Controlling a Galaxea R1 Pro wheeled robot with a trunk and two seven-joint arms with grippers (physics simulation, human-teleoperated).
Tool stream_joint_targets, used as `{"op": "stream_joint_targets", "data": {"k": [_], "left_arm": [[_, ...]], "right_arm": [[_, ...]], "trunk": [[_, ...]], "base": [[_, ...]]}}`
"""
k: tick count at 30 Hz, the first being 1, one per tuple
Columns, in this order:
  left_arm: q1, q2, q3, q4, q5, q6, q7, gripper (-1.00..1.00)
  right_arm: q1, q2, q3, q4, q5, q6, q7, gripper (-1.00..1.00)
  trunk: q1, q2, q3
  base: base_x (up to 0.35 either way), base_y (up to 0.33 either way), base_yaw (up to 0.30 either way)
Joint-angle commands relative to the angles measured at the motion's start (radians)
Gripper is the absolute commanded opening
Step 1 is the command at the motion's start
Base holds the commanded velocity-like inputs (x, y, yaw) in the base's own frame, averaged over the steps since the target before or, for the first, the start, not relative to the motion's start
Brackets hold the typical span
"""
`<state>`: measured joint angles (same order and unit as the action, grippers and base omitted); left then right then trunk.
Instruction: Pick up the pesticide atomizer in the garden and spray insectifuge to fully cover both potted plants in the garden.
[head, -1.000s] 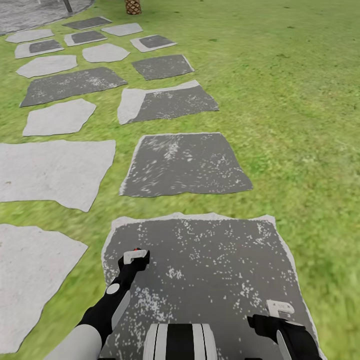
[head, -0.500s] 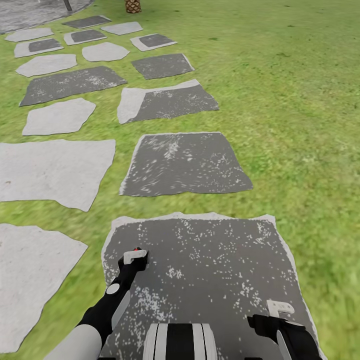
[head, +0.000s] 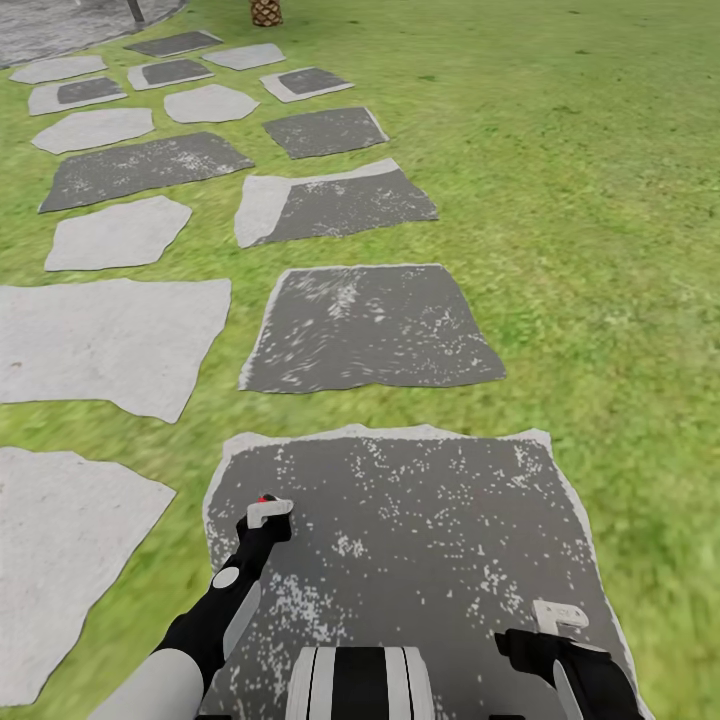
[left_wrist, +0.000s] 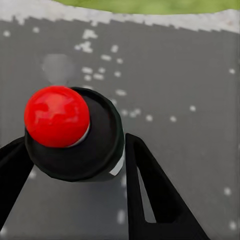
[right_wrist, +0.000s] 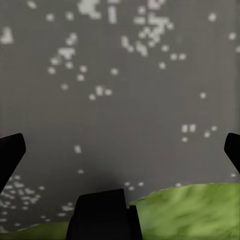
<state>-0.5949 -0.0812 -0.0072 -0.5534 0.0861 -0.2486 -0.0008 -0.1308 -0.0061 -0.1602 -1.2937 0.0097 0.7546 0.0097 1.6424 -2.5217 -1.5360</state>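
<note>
1. Closest to us, our left gripper (left_wrist: 75, 165) has its two black fingers (left_wrist: 150, 190) closed on either side of a dark cylindrical atomizer with a round red button on top (left_wrist: 57, 116), so we judge the pesticide atomizer is in hand. In the head view the left gripper (head: 268, 512) is held low and forward with the red tip (head: 264, 498) uppermost, which looks like a carrying pose that keeps the nozzle upright while we travel.

2. Our right gripper (right_wrist: 120, 145) has its fingers spread wide with nothing between them; it hangs by our right side (head: 560, 615), free for later work.

3. Beneath both grippers lies a large dark grey, white-speckled stone paving slab (head: 420, 540), and green grass (right_wrist: 190, 215) shows just past its edge near the right gripper.

4. Ahead of the left gripper, more grey and pale paving slabs (head: 370, 325) run in two rows across the green lawn of the garden (head: 560, 200), marking a path we can roll along.

5. Farthest off, well beyond the atomizer, the brown scaly base of a trunk (head: 265, 12) stands at the path's end. No potted plants are in view yet, so we judge spraying has not begun.
</note>
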Motion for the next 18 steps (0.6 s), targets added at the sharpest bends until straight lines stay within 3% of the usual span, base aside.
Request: {"op": "stream_joint_targets", "data": {"k": [1, 18], "left_arm": [[0.000, 0.000, -0.001, 0.001, 0.009, -0.003, 0.000, -1.00], [0.000, 0.000, -0.002, 0.000, 0.009, -0.003, -0.001, -1.00]], "right_arm": [[-0.001, 0.000, 0.000, -0.001, 0.001, 0.005, 0.001, 1.00], [-0.001, 0.000, -0.001, -0.001, 0.001, 0.005, 0.001, 1.00]], "trunk": [[0.000, 0.000, -0.001], [-0.001, 0.000, 0.003]], "base": [[0.000, 0.000, 0.000], [0.000, 0.000, 0.000]]}}
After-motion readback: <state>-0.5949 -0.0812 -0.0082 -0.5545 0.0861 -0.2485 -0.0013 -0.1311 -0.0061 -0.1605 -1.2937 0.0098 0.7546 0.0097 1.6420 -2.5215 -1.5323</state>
